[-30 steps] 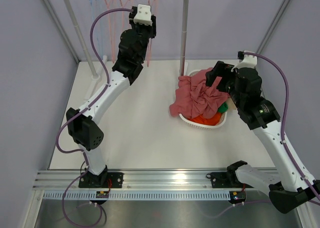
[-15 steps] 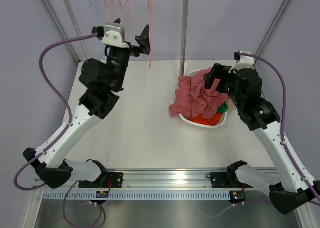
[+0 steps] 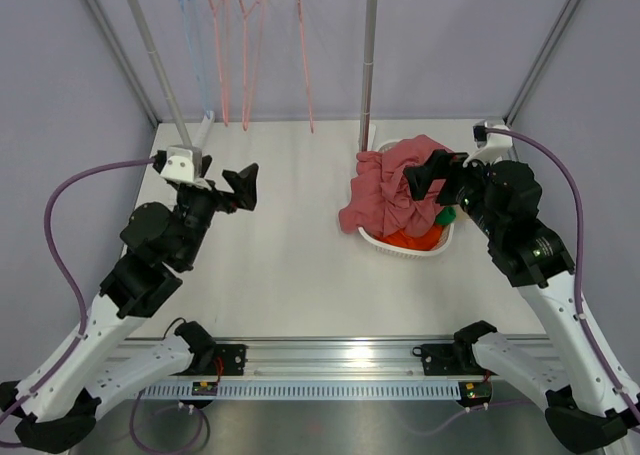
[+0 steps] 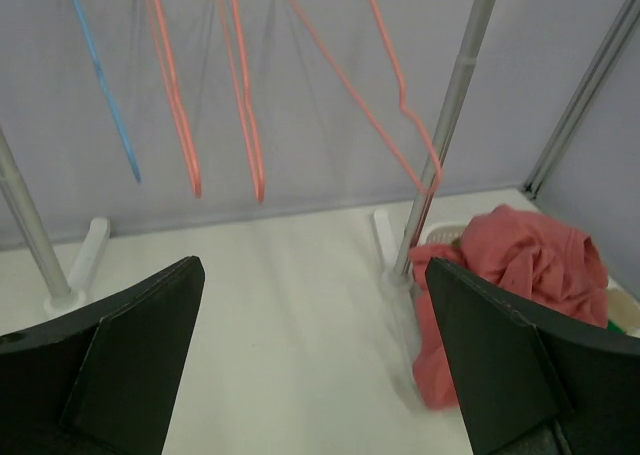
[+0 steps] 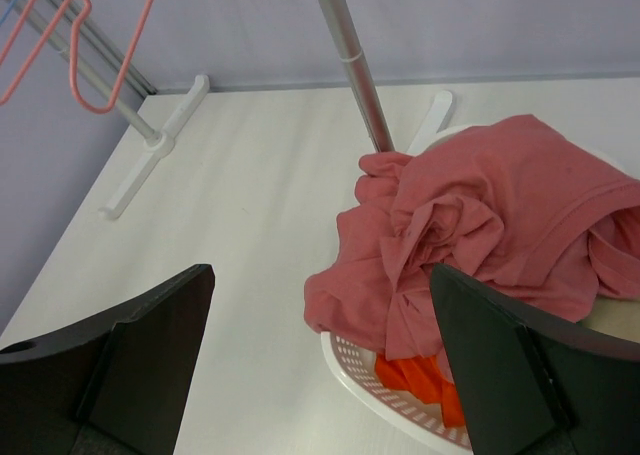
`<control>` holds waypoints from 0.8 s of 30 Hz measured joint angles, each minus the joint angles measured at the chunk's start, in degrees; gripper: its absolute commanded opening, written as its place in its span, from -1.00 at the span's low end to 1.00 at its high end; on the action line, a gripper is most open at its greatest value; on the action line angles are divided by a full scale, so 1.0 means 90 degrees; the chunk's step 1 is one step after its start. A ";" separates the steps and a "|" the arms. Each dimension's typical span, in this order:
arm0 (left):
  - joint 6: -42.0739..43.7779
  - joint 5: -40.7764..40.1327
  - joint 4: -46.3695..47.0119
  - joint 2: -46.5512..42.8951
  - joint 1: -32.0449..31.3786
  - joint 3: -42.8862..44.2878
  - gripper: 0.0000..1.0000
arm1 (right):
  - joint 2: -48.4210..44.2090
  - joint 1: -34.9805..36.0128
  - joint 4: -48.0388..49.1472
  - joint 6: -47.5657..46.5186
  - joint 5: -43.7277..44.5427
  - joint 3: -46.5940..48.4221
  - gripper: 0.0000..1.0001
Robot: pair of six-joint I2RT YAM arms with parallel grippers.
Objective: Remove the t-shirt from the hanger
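No text, label, brand name, number or sign can be read in any of the three views. At the near edge of the scene, the metal rail [image 3: 330, 353] carries two tiny coloured spots [image 3: 205, 385], one near left and one near right. Both are too small to tell whether they bear any writing.
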 measured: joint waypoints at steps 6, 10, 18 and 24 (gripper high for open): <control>-0.0408 -0.0160 -0.1166 -0.1273 -0.0002 -0.1124 0.98 | -0.0529 0.0000 -0.0374 0.0000 -0.0051 -0.0415 0.99; -0.0651 -0.0357 -0.1671 -0.2127 0.0000 -0.1496 0.98 | -0.0911 0.0000 -0.0539 -0.0005 -0.0053 -0.0610 0.99; -0.0906 -0.0493 -0.2159 -0.2280 0.0000 -0.1751 0.98 | -0.1158 0.0000 -0.0685 -0.0002 -0.0192 -0.0835 0.99; -0.0945 -0.0517 -0.2346 -0.2256 0.0000 -0.1783 0.98 | -0.1149 0.0000 -0.0699 0.0000 -0.0223 -0.0867 0.99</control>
